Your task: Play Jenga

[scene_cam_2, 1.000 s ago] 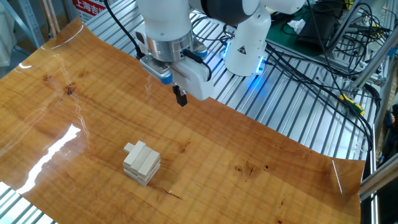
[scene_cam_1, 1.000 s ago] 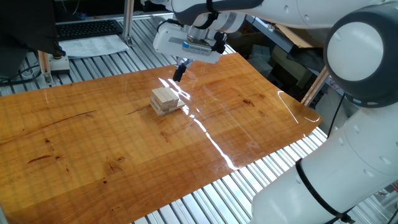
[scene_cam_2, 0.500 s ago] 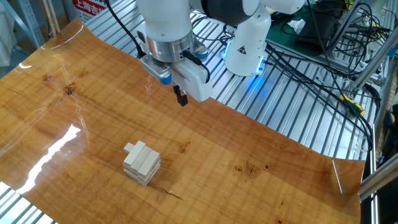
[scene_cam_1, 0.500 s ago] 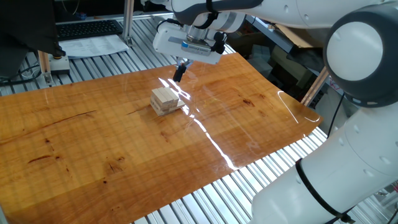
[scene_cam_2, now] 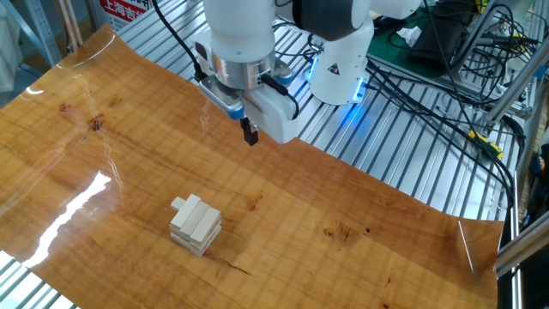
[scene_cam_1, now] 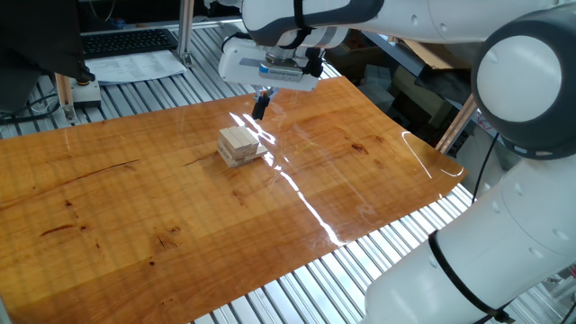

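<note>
Jenga stack [scene_cam_1: 240,145] sits on table [scene_cam_1: 135,207], pincer [scene_cam_2: 250,133] apart.

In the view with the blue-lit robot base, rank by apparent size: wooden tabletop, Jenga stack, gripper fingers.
1. Wooden tabletop, by far the largest.
2. Jenga stack.
3. Gripper fingers, smallest; they sit farther from the camera, so their true size may be understated.

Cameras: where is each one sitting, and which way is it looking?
One fixed view: high beside the robot's white arm, looking across the wooden board at the Jenga stack; big arm links and the gripper show.
The other fixed view: on the opposite side, facing the robot's base; wrist and gripper show.
Shared: both see the stack, board and gripper raised above the board, apart from the stack.
</note>
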`<action>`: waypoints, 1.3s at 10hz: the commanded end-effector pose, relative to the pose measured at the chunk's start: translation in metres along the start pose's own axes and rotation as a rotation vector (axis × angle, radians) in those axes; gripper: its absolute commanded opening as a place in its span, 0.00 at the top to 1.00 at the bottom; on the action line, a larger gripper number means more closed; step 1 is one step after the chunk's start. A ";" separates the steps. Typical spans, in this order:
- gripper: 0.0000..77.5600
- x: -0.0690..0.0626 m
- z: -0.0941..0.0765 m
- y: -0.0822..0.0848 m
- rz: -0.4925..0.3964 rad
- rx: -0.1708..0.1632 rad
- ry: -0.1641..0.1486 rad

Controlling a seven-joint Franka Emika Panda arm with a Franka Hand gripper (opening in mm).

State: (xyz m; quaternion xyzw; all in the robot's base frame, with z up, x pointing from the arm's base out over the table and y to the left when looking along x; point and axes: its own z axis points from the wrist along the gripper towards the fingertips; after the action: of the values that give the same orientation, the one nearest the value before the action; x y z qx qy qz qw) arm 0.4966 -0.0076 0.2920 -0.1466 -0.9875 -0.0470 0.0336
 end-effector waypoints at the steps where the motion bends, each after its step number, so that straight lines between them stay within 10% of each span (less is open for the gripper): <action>1: 1.00 0.003 0.000 0.001 0.000 0.115 -0.055; 8: 1.00 0.003 0.003 0.001 0.126 0.131 -0.060; 13: 1.00 0.003 0.003 0.001 0.291 0.079 0.001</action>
State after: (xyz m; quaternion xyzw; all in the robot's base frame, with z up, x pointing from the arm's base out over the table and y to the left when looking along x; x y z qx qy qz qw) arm 0.4934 -0.0051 0.2882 -0.2464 -0.9686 0.0177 0.0268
